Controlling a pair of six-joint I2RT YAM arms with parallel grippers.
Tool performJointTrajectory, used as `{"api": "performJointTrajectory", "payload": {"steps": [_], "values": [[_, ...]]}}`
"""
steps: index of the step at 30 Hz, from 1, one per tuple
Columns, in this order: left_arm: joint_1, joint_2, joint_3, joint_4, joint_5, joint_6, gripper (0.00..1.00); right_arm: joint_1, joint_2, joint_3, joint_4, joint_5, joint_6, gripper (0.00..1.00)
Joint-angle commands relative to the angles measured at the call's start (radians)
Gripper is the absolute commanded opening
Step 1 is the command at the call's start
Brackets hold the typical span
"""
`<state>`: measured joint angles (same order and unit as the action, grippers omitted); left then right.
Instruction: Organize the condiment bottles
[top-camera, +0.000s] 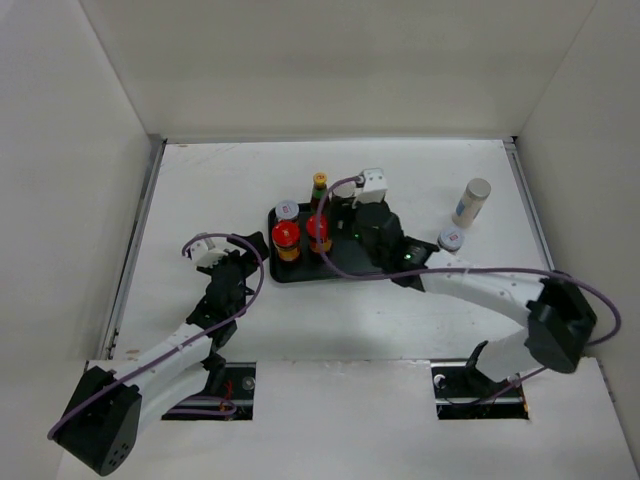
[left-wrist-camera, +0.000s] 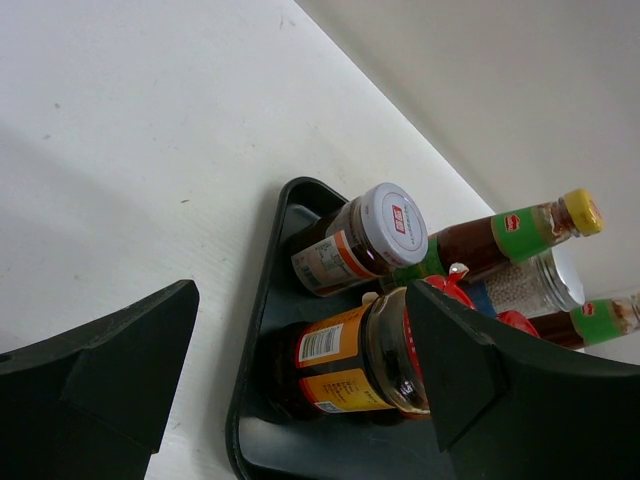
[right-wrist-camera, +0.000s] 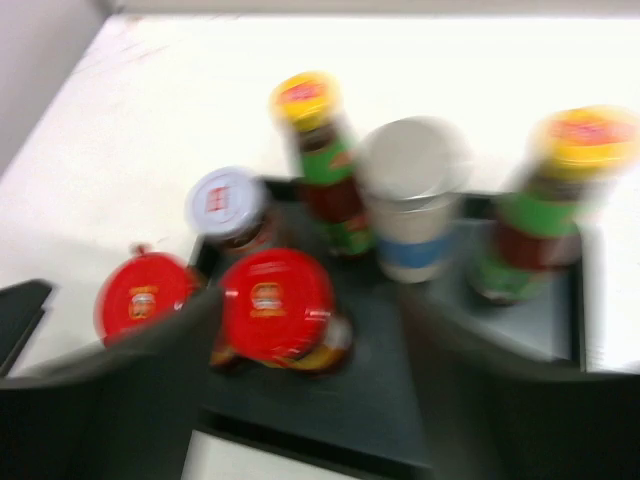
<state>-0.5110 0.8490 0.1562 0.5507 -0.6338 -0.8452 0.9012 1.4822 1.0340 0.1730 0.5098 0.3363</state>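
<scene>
A black tray (top-camera: 300, 272) holds two red-lidded jars (top-camera: 286, 236) (top-camera: 318, 229), a white-capped jar (top-camera: 287, 209) and a yellow-capped sauce bottle (top-camera: 319, 182). The right wrist view, blurred, also shows a grey-capped jar (right-wrist-camera: 415, 165) and a second yellow-capped bottle (right-wrist-camera: 585, 140) on the tray. My right gripper (right-wrist-camera: 310, 370) is moving, closing and empty, above the tray, behind the red-lidded jars (right-wrist-camera: 277, 295). My left gripper (left-wrist-camera: 300, 370) is open and empty, raised above the table left of the tray, facing the orange-labelled red-lidded jar (left-wrist-camera: 350, 365).
A tall white shaker (top-camera: 471, 200) and a small white-capped jar (top-camera: 450, 240) stand on the table right of the tray. White walls enclose the table on the left, back and right.
</scene>
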Motion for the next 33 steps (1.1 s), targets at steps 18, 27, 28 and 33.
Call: {"api": "performJointTrajectory", "payload": {"steps": [18, 27, 28, 33], "values": [[0.009, 0.016, -0.012, 0.066, 0.022, -0.022, 0.85, -0.477, -0.402, -0.425, -0.304, 0.234, 0.264, 0.97], [0.009, 0.025, -0.009, 0.071, 0.028, -0.023, 0.85, -0.577, -0.247, -0.416, -0.167, 0.095, 0.205, 0.89], [0.012, 0.03, -0.009, 0.071, 0.028, -0.023, 0.85, -0.575, -0.237, -0.42, -0.156, 0.095, 0.207, 0.86], [0.01, 0.039, -0.007, 0.071, 0.033, -0.029, 0.85, -0.557, -0.23, -0.41, -0.121, 0.148, 0.193, 0.67]]}}
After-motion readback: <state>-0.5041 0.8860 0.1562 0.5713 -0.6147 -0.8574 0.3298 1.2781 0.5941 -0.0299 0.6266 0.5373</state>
